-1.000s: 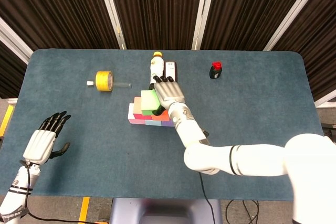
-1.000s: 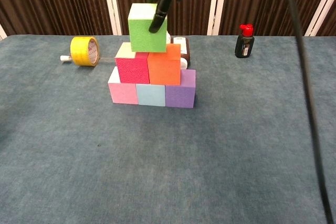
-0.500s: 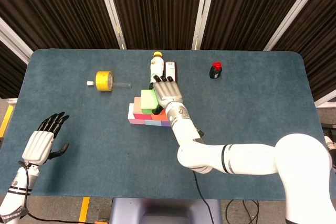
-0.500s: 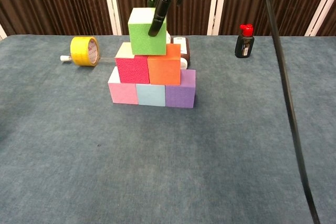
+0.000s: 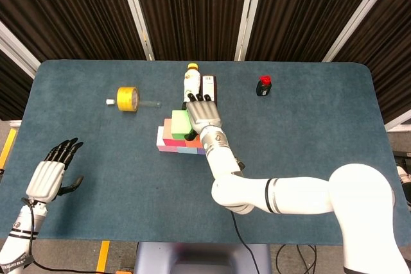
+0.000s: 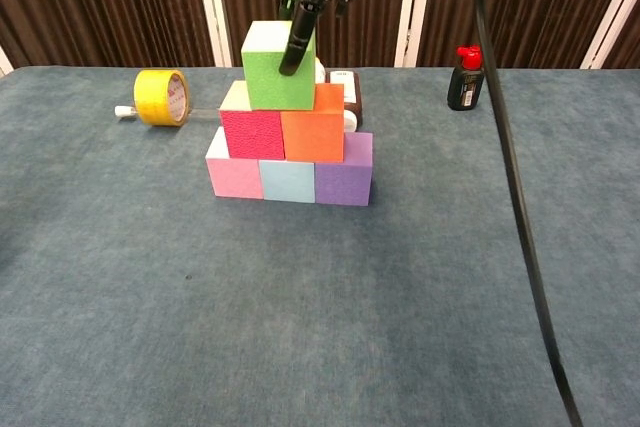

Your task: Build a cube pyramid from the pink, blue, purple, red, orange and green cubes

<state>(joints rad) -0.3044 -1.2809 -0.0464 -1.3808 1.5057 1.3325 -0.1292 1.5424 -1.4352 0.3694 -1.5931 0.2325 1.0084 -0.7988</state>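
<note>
Lower than 1 second ago, the green cube (image 6: 277, 67) now sits on the red cube (image 6: 252, 132) and the orange cube (image 6: 313, 135), with no gap showing under it in the chest view. The right hand (image 5: 203, 115) is over the stack, its thumb (image 6: 298, 37) lying against the front face of the green cube, the other fingers behind it; the head view shows the hand wrapped on the cube's right side, so it grips the green cube. Directly beneath the hand, the 3 bottom cubes stand in a row touching one another: the pink cube (image 6: 234, 175) to the hand's left, the blue cube (image 6: 287, 180) in the middle, the purple cube (image 6: 344, 174) on the right.

Just behind the hand stand a white bottle with a yellow cap (image 5: 191, 79) and a small dark box (image 5: 209, 85), side by side; what either holds cannot be told. Further to the hand's right and behind it is a small black bottle with a red cap (image 6: 464, 77). To the hand's left and behind, a roll of yellow tape (image 6: 160, 96) stands on edge on the blue-grey table (image 6: 320, 327).

The left hand (image 5: 51, 173) is well apart from all of this, at the near left edge of the table, palm down, fingers apart and holding nothing.
</note>
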